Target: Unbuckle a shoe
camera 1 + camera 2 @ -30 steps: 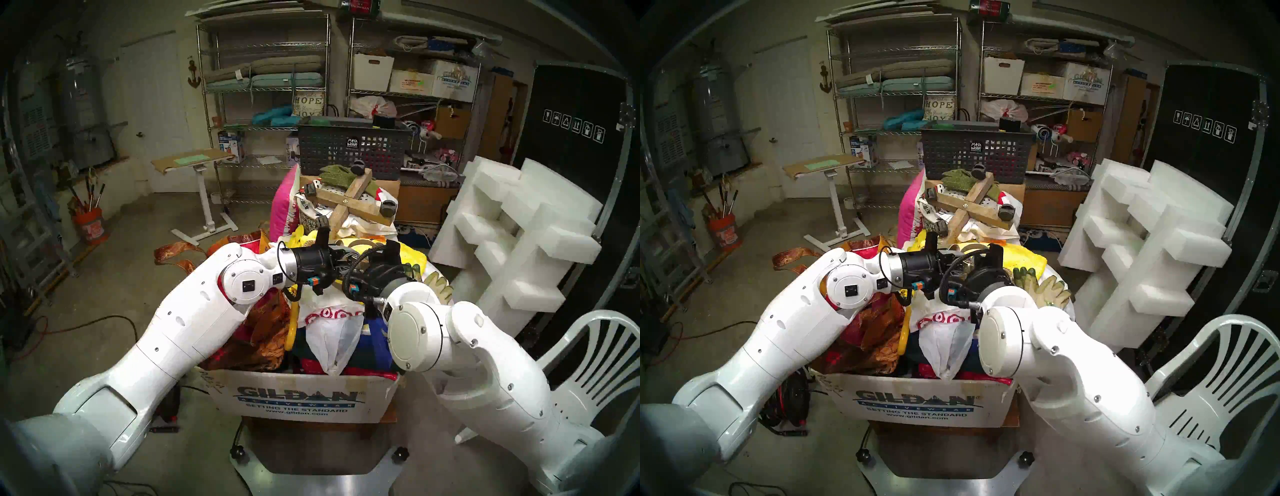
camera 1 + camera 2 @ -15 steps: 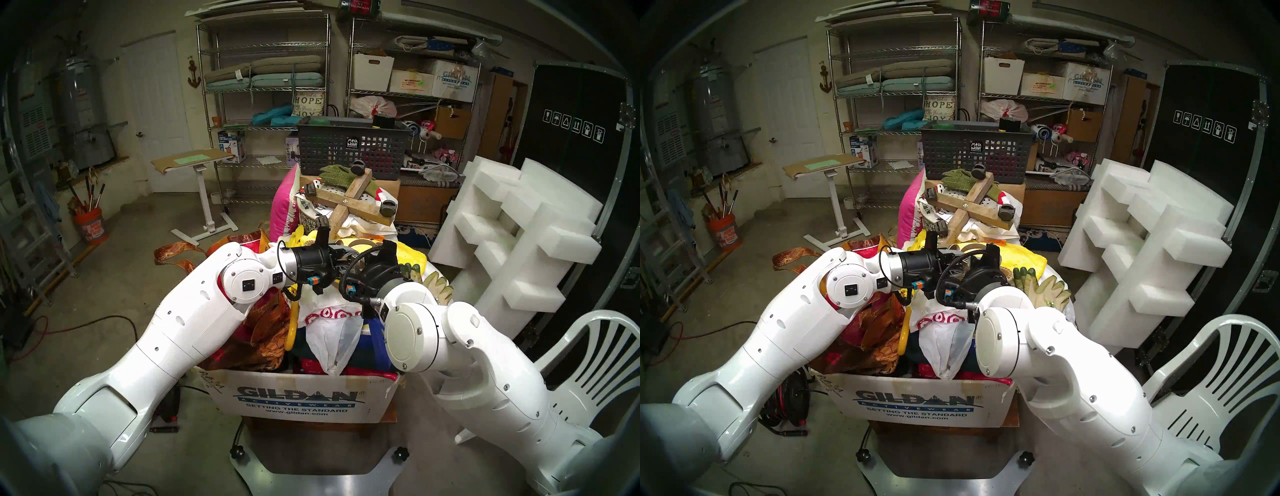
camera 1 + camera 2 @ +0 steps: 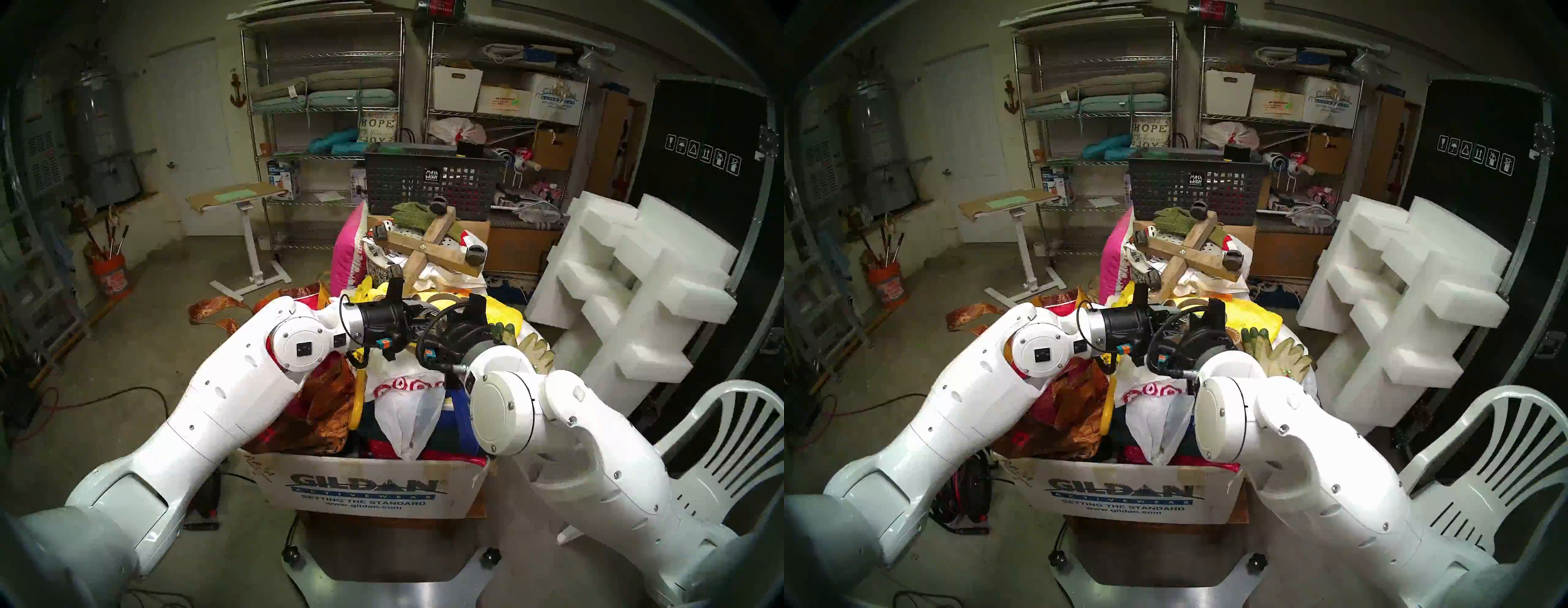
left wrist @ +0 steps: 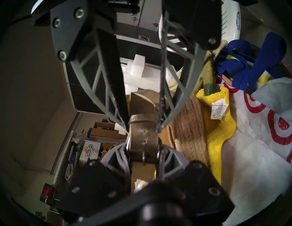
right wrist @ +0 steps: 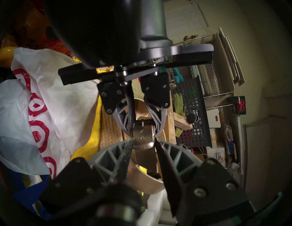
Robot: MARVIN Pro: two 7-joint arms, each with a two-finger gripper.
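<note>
The shoe point(image 4: 188, 126) is mostly hidden from me: in my head views both wrists cover it, and only the wrist cameras catch parts of it. What I can see is a coiled jute rope sole lying on its side on top of the heap in the Gildan box point(image 3: 365, 488), beside a yellow towel point(image 4: 219, 126) and just next to the white Target bag point(image 5: 31, 97). Its ankle strap point(image 4: 142, 137) is a dull tan band with a row of small punched holes, standing up off the sole, with a small metal buckle point(image 4: 143, 157) across it. The prong looks as if it sits in a hole, though the blur keeps me from being sure.

My left gripper point(image 4: 143, 159) is clenched on the strap right at the buckle, one finger on each edge of the band. My right gripper point(image 5: 143, 140) comes at the same strap from the opposite side, a little further along it; its fingertips point(image 5: 131, 142) touch the two edges of the band, so it pinches the strap there. The two claws face each other nearly tip to tip. The toe and heel of the sandal are cut off behind my fingers. Pale work gloves point(image 3: 530, 344) lie on the heap just to the right.
</note>
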